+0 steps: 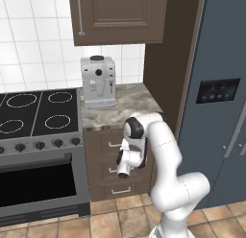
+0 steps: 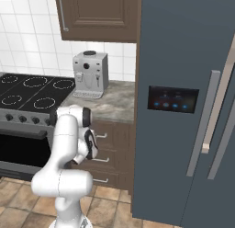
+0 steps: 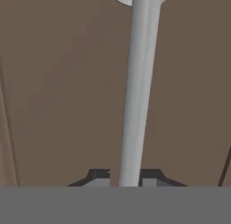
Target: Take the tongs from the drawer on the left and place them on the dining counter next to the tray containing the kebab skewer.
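Drawer [image 1: 109,145] handle [image 3: 136,92] runs up frame centre between our gripper [image 3: 125,177] fingertips, which have closed around the bar. We judge: pull straight outward, square to the front, so the bar cannot slip free.

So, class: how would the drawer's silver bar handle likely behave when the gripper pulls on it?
The bar handle looks like rigid metal, so it probably won't bend. Its smooth round surface may slip between the fingertips. The drawer looks solid, possibly heavy.

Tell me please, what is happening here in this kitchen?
The white arm has reached to the stack of brown drawers under the small counter with the coffee machine. Its tool sits around the silver bar handle of the drawer, one fingertip on each side. The drawer looks closed.
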Tool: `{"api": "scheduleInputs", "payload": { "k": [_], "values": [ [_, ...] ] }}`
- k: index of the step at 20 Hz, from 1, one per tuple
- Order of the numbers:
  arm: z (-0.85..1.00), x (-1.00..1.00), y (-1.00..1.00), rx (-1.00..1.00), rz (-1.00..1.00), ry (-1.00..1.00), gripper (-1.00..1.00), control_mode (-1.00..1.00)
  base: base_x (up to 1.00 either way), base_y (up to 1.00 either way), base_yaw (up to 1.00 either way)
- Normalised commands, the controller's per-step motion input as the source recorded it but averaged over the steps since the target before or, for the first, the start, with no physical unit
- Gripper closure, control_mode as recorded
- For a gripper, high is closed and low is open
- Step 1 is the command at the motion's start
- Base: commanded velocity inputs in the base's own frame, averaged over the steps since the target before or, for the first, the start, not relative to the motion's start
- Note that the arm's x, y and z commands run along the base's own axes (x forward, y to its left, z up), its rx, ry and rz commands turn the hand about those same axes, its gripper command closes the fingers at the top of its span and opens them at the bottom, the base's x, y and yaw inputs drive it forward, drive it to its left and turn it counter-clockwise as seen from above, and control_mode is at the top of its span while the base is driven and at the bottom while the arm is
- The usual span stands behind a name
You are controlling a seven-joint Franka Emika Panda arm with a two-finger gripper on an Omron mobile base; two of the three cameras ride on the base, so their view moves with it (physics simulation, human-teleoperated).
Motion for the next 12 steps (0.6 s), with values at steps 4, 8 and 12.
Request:
{"api": "scheduleInputs", "payload": {
  "k": [4, 8, 12],
  "values": [
    [-0.01, -1.0, -0.14, 0.02, -0.01, 0.35, 1.0, -1.0, 0.0, 0.0, 0.0],
    [-0.03, -1.0, -0.16, 0.03, -0.04, 0.35, 1.0, -1.0, 0.0, 0.0, 0.0],
    [0.0, -1.0, -0.17, 0.07, -0.05, 0.22, 1.0, -1.0, 0.0, 0.0, 0.0]
  ]
}}
